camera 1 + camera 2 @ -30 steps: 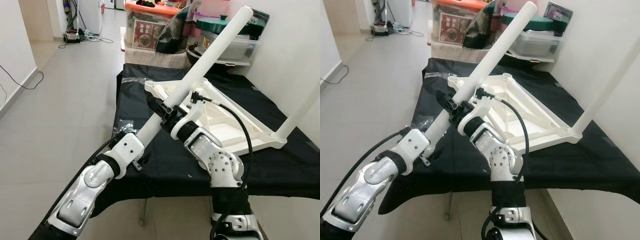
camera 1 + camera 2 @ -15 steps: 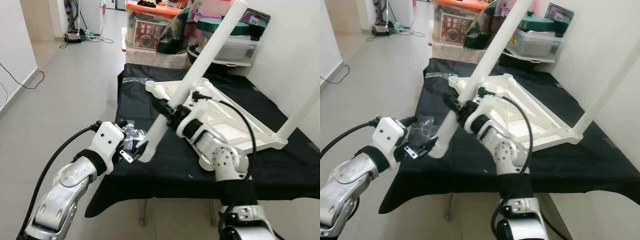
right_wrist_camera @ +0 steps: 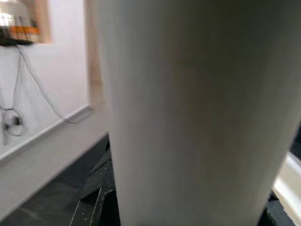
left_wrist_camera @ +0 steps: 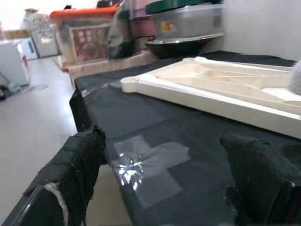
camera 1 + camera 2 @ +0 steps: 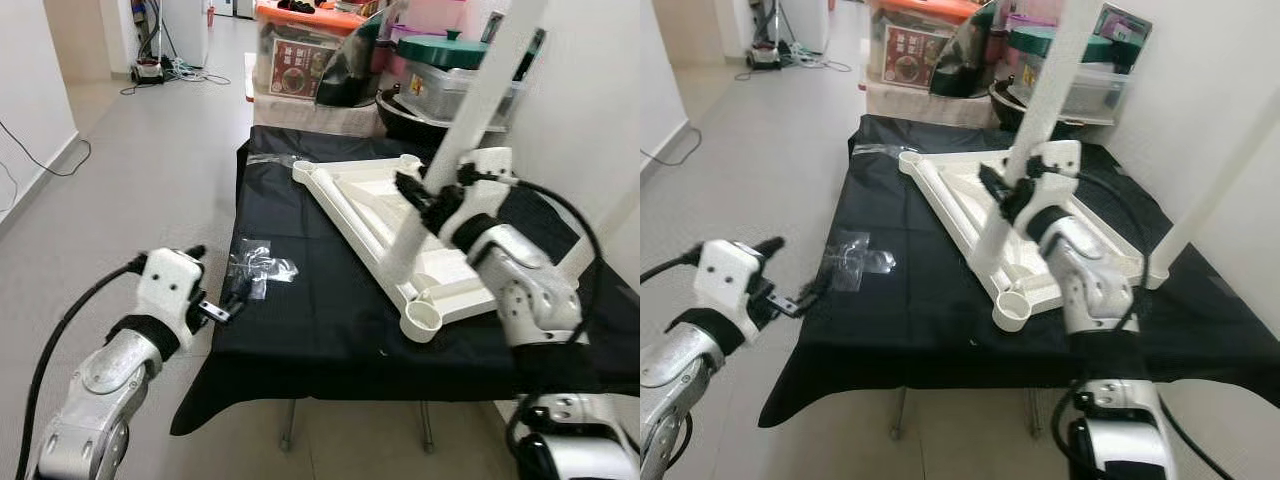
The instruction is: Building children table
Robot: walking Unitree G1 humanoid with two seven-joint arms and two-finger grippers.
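A table [image 5: 320,330] draped in black cloth stands against the wall, and on it lies the white tabletop frame [image 5: 370,205] of the children's table, turned upside down, with one leg already standing up at its right corner [image 5: 1215,190]. Behind it are stacked storage boxes [image 5: 300,60] and a lidded pot [image 5: 450,60].

The white leg [image 5: 440,190] has swung from a long slant across the table to nearly upright. Its lower end now sits over the frame, just beside the round socket [image 5: 422,318] at the near corner, though I cannot tell whether it touches anything there. A second ago both arms carried it; now the right pincer [image 5: 425,200] alone is clamped on it about midway up, and the right wrist view looks straight at its white surface [image 3: 188,113].

The left pincer [image 5: 232,303] has let go and drawn back to the table's near left edge, its fingers [image 4: 75,174] spread apart over crossed strips of clear tape stuck on the cloth.

To my eye the handover is done and the job has moved to seating the leg: the foot needs guiding into that socket, and with a single grip the long leg could tip.
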